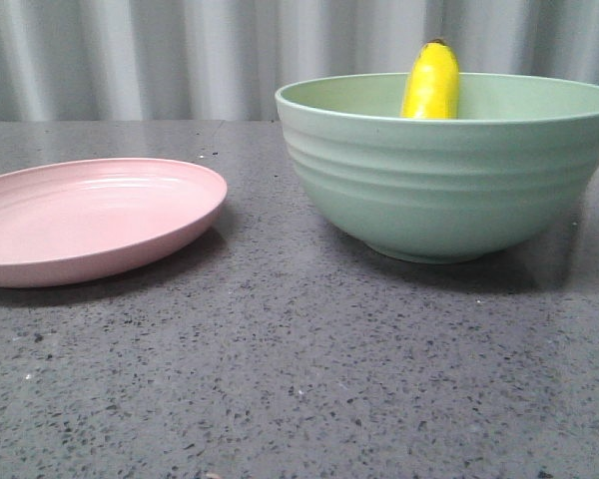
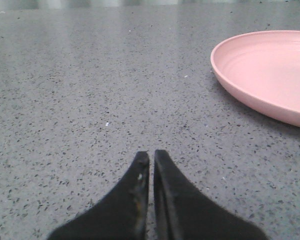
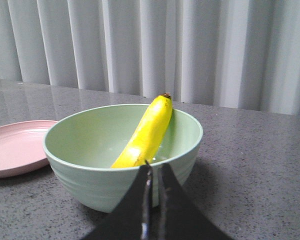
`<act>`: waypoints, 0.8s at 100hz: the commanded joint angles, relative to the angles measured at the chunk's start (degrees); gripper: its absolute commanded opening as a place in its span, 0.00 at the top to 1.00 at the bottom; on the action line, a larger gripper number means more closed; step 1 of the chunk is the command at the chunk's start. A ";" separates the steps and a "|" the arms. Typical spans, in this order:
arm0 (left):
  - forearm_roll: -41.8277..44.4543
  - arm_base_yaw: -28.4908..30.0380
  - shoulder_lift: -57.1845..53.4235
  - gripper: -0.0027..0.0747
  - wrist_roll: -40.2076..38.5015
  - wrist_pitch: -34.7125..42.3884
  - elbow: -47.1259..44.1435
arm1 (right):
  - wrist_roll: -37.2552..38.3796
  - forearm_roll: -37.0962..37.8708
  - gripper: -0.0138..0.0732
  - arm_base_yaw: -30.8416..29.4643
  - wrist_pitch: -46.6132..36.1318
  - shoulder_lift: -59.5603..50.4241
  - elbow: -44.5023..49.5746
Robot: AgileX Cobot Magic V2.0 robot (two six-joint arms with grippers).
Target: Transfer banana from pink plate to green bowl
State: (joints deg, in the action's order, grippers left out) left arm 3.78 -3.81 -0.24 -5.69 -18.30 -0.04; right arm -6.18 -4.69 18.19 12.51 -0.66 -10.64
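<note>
The yellow banana [image 1: 431,84] stands tilted inside the green bowl [image 1: 449,190], its dark tip poking above the rim. The pink plate [image 1: 85,215] lies empty to the bowl's left. In the right wrist view the banana [image 3: 147,131] leans against the far wall of the bowl [image 3: 90,185], and my right gripper [image 3: 154,169] is shut and empty, back from the bowl's near side. In the left wrist view my left gripper [image 2: 151,155] is shut and empty over bare table, with the plate [image 2: 270,72] off to one side. Neither gripper shows in the front view.
The dark speckled stone table [image 1: 299,379] carries the plate and bowl. A pale pleated curtain [image 1: 180,55] hangs behind the table's far edge.
</note>
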 commanded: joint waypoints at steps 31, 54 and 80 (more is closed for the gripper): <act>-0.19 0.18 -1.66 0.99 -0.53 3.55 -0.60 | 8.40 9.95 0.91 -16.46 -22.46 -0.76 12.18; -0.19 0.18 -1.66 0.99 -0.53 3.55 -0.60 | 9.94 11.87 0.91 -22.96 -14.88 -1.27 12.34; -0.19 0.18 -1.66 0.99 -0.53 3.55 -0.60 | 9.84 12.91 0.91 -24.94 -1.99 -1.23 12.44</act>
State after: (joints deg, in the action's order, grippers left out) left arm 3.78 -3.81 -0.24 -5.69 -18.39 -0.04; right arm 3.47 7.24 -6.37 11.43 -0.66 0.64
